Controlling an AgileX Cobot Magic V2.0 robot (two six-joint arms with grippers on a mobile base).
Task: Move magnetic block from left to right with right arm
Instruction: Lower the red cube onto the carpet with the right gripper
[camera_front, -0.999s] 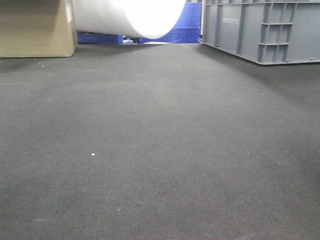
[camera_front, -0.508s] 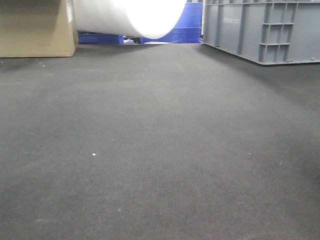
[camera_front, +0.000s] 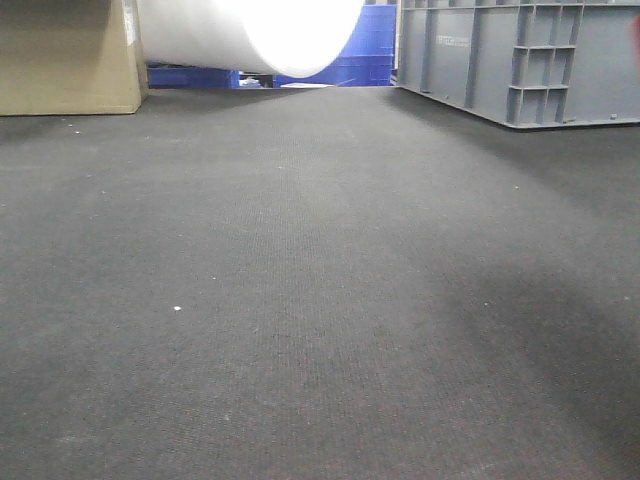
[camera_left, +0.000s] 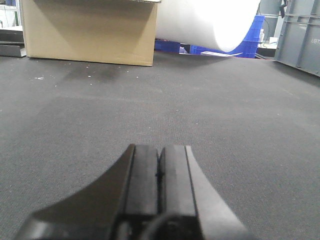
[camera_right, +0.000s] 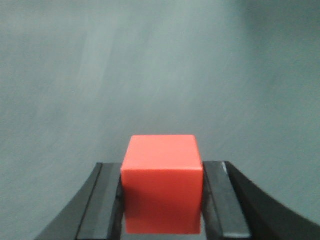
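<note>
The magnetic block (camera_right: 162, 182) is sitting between the jaws of the right gripper (camera_right: 162, 200), which are pressing on its two opposite side faces, one black finger (camera_right: 102, 200) on each side. It is a small bright red cube with flat matte faces and crisp edges, so it is probably stiff and light, and unlikely to deform or break under a firm squeeze. The smooth faces could be a little slippery, so the flat, parallel hold on opposite sides looks like the right place to take it; a corner grip would likely twist it. Being magnetic, it may tug toward any steel part nearby, though none is showing beside it.

Behind the block the right wrist view is showing only a blurred grey-green ground, and the cube is hanging well above it.

The left gripper (camera_left: 159, 170) is held well above the surface (camera_front: 320, 280) with its jaws closed together and nothing between them.

The surface is a dark, finely woven mat. Beyond the left gripper a cardboard box (camera_left: 90, 30) is standing at the far left, a large white roll (camera_left: 210, 22) is lying to the right of the box, blue crates (camera_front: 370, 45) are showing behind the roll, and a grey plastic crate (camera_front: 520, 60) is standing further right.
</note>
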